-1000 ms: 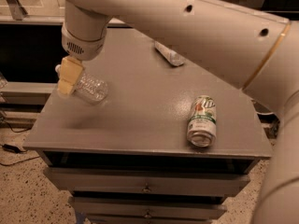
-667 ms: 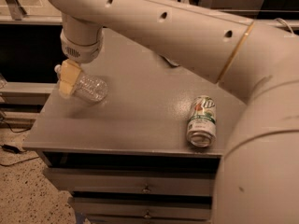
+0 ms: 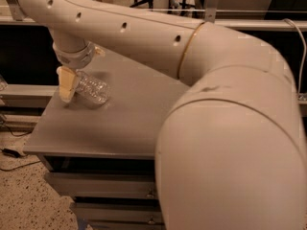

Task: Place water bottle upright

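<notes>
My arm [image 3: 225, 128] reaches across the grey table [image 3: 124, 123].
The water bottle [image 3: 94, 89] lies on its side on the tabletop, touching my gripper [image 3: 67, 84] and stretching away to the gripper's right. The gripper is open, not clamped on it.

Soft, even light is thrown from above: the arm's [image 3: 144, 32] pale shell is brightened on top and shaded beneath. A faint shadow is cast on the grey table [image 3: 120, 123] under the gripper [image 3: 67, 85], held at the table's left end against the water bottle [image 3: 93, 87], where small glints are caught.
</notes>
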Controlling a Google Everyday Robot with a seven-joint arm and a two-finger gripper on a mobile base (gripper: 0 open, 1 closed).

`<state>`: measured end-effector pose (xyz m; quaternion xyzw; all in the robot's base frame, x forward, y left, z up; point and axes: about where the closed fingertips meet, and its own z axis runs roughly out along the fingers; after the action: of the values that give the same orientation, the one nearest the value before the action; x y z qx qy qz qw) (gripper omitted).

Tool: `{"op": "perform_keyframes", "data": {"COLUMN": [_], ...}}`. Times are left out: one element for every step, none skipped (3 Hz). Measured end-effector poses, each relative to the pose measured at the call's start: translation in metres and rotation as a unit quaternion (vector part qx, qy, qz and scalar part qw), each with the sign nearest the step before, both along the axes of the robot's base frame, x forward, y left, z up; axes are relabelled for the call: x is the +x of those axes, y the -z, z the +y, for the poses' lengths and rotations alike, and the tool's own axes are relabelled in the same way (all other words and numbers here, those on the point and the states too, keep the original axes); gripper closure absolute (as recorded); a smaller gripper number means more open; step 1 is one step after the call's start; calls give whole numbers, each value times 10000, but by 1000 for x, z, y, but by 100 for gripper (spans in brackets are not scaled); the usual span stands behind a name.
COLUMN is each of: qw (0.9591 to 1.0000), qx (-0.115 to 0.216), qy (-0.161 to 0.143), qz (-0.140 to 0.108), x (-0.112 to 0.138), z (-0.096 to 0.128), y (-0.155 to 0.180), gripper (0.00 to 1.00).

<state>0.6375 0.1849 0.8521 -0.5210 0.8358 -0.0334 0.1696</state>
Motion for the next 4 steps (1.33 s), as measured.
{"op": "perform_keyframes", "data": {"qw": [9996, 9991, 9994, 9999], "qx": [-240, -353, -276, -110], "qy": [128, 194, 186, 94], "qz": [34, 88, 95, 14], "x": [9, 17, 22, 22], "z": [10, 22, 30, 38], "y": [11, 13, 3, -15], "gripper": [0, 21, 52, 75]}}
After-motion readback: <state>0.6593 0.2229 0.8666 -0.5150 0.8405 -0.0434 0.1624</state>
